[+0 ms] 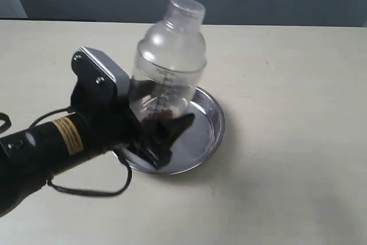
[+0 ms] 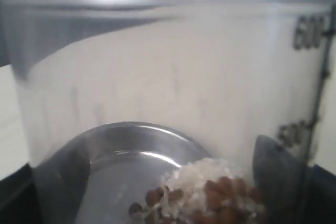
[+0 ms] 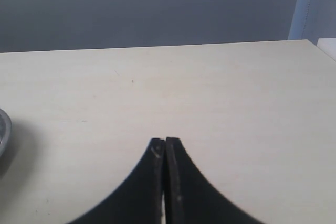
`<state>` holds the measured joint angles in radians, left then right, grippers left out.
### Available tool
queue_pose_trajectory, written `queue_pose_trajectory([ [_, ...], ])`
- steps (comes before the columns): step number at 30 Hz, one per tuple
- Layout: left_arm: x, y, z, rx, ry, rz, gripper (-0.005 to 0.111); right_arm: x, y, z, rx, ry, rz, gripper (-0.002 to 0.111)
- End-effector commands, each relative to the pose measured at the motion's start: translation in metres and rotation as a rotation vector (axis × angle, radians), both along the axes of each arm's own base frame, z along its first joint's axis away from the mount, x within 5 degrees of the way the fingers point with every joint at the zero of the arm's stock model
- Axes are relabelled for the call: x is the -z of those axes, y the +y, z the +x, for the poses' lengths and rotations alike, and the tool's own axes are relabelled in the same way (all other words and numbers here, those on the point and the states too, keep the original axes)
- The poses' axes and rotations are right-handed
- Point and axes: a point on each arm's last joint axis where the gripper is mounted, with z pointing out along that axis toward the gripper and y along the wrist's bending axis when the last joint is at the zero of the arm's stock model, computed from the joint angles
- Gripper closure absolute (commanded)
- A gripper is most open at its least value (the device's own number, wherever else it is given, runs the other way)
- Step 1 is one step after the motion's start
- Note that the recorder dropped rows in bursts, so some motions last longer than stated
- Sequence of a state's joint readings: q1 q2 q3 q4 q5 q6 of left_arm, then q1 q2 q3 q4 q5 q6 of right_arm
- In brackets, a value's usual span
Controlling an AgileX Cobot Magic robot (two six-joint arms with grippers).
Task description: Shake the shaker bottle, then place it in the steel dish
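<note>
The left arm [image 1: 51, 142] lies nearest, at the near left of the table [image 1: 287, 170]. It is a black tube with 1 yellow label, and a loose black cable [image 1: 86, 190] loops beneath it. At its tip, the left gripper [image 1: 165, 120] is spread wide, with its 2 jaws clamped on opposite sides of the lower body of the shaker bottle [image 1: 172, 55].

The bottle stands over the near-left part of the steel dish [image 1: 209, 136] and leans slightly, with its small round cap [image 1: 186, 8] toward the far right. Contact between the bottle base and the dish floor cannot be confirmed.

Contents:
- The bottle holds 1 small heap of brown and white granules [image 2: 210, 192] at the bottom. The rest of the clear body is empty.
- In the left wrist view, printed measuring marks [image 2: 307, 32] read 600 and 500, and the dish shows through the wall.
- No other item is visible in the dish.

The right gripper [image 3: 165, 148] hovers above bare table to the right of the dish. Its 2 jaws are pressed together and hold nothing.
</note>
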<state>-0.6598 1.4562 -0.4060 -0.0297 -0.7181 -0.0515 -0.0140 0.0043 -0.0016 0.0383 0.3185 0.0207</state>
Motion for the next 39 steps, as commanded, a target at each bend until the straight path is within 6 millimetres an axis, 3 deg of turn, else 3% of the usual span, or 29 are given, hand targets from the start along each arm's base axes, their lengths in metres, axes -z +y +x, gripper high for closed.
queue_pose_trajectory([
  [1,-0.007,-0.008,-0.006,0.133,-0.111,0.059,0.106,-0.001,0.0,0.0,-0.003,-0.015,-0.004,0.109],
  [4,-0.001,0.015,0.011,-0.227,0.044,-0.111,0.106,-0.001,0.0,0.0,-0.003,-0.015,-0.004,0.109],
  [5,0.002,0.017,0.012,-0.264,0.085,-0.118,0.106,-0.001,0.0,0.0,-0.003,-0.015,-0.004,0.109],
  [7,0.009,0.007,0.004,-0.082,0.083,0.021,0.106,-0.001,0.0,0.0,-0.003,-0.015,-0.004,0.109],
  [9,0.005,0.0,0.002,0.008,0.021,0.025,0.106,-0.001,0.0,0.0,-0.003,-0.015,-0.004,0.109],
  [14,-0.043,0.0,-0.004,0.038,-0.179,-0.13,0.106,-0.001,0.0,0.0,-0.003,-0.015,-0.004,0.109],
  [16,-0.039,0.012,0.003,-0.075,-0.149,-0.072,0.106,-0.001,0.0,0.0,-0.003,-0.015,-0.004,0.109],
  [19,-0.025,0.04,0.018,-0.423,0.033,-0.186,0.106,-0.001,0.0,0.0,-0.003,-0.015,-0.004,0.109],
  [20,-0.022,0.033,0.016,-0.364,0.047,-0.164,0.106,-0.001,0.0,0.0,-0.003,-0.015,-0.004,0.109],
  [23,-0.018,-0.014,-0.017,0.239,-0.087,0.117,0.106,-0.001,0.0,0.0,-0.003,-0.015,-0.004,0.109],
  [24,-0.017,-0.017,-0.02,0.279,-0.094,0.122,0.106,-0.001,0.0,0.0,-0.003,-0.015,-0.004,0.109],
  [25,-0.017,-0.011,-0.013,0.185,-0.057,0.089,0.106,-0.001,0.0,0.0,-0.003,-0.015,-0.004,0.109],
  [28,-0.013,0.028,0.015,-0.379,0.11,-0.178,0.106,-0.001,0.0,0.0,-0.003,-0.015,-0.004,0.109],
  [29,-0.012,0.024,0.013,-0.34,0.108,-0.158,0.106,-0.001,0.0,0.0,-0.003,-0.015,-0.004,0.109],
  [31,-0.012,-0.003,-0.005,0.081,-0.041,0.132,0.106,-0.001,0.0,0.0,-0.003,-0.015,-0.004,0.109],
  [32,-0.011,-0.009,-0.01,0.171,-0.064,0.151,0.106,-0.001,0.0,0.0,-0.003,-0.015,-0.004,0.109],
  [35,-0.007,0.012,0.011,-0.198,0.099,-0.112,0.106,-0.001,0.0,0.0,-0.003,-0.015,-0.004,0.109],
  [36,-0.006,0.012,0.011,-0.229,0.118,-0.155,0.106,-0.001,0.0,0.0,-0.003,-0.015,-0.004,0.109],
  [37,-0.006,0.004,0.007,-0.134,0.087,-0.093,0.106,-0.001,0.0,0.0,-0.003,-0.015,-0.004,0.109],
  [39,-0.005,-0.018,-0.012,0.244,-0.075,0.14,0.106,-0.001,0.0,0.0,-0.003,-0.015,-0.004,0.109],
])
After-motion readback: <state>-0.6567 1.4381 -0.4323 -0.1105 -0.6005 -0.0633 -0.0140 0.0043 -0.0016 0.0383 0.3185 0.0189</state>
